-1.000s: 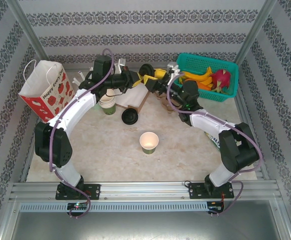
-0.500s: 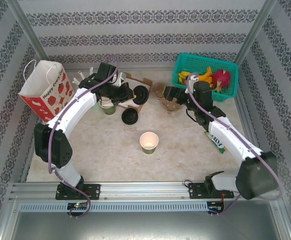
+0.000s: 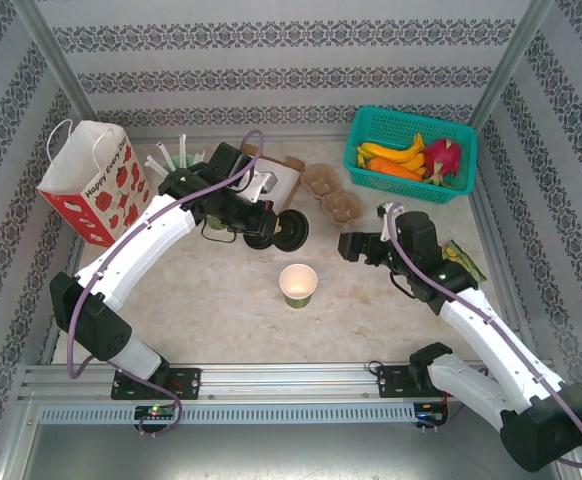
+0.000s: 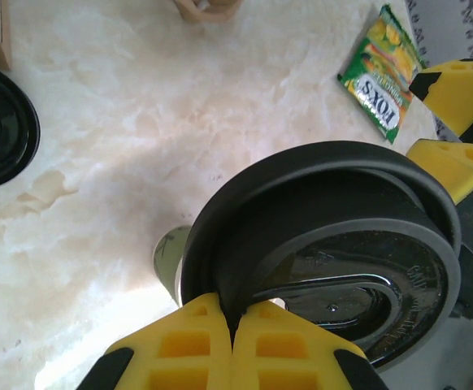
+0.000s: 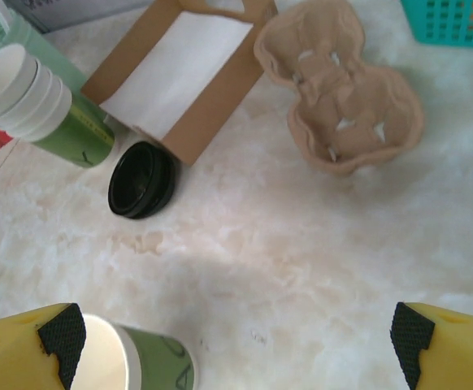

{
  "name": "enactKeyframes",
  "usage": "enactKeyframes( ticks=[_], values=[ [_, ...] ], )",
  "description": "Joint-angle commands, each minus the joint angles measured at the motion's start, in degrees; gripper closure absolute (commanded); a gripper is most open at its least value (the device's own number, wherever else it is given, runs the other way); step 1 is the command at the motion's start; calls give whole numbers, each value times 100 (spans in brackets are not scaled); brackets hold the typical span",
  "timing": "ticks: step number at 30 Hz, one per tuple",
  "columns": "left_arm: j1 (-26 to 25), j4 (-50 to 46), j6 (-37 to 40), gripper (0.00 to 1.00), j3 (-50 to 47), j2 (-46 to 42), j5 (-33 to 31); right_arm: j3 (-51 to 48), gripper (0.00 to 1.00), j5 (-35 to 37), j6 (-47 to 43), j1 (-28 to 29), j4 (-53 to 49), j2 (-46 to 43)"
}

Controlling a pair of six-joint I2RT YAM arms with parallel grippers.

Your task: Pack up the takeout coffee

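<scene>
Near the middle of the table (image 3: 211, 310), the green cup (image 3: 298, 285) stands upright and uncovered, its cream inside showing. Just beyond it, on the far side, the left gripper (image 3: 277, 232) is clamped on the rim of a black lid (image 3: 295, 230), holding it above the tabletop, near the cup but apart from it. A second black lid (image 5: 141, 179) lies flat on the table by a shallow cardboard box (image 5: 180, 73). To the right of the cup, the right gripper (image 3: 353, 247) hangs with its fingers spread wide, holding nothing. A brown pulp carrier (image 3: 332, 193) sits farther back, next to a teal basket (image 3: 416, 112) of fruit. A paper bag (image 3: 93, 185) stands at the far left, and a candy packet (image 4: 379, 73) lies at the right.
</scene>
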Motion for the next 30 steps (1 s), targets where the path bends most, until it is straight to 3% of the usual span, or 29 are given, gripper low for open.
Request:
enactKeyframes(
  ticks=[1,6,10,13,19,24,30],
  values=[
    [-240,-521,25,100,-84,4,-103,-315,2,-573,472,63,54,-231],
    [-645,-436,-1006,100,-226,57,-605,-926,2,-1070,2070,8,840,-223],
    [-938,-1021,-1345,100,-9,122,-1213,-1157,2,-1616,3004,26,1283,-166],
    [-1092,-1184,-1474,100,-54,249,-1225,-1236,2,-1902,3133,37,1399,-237],
    [-1398,-770,-1588,100,-286,577,-1235,-1807,2,-2394,3595,107,2821,-106],
    [-1509,-771,-1598,100,-303,736,-1408,-1902,2,-2279,3172,545,2814,19],
    [-1536,-826,-1686,100,-301,824,-1666,-2037,2,-2436,3074,681,3142,89]
  ],
)
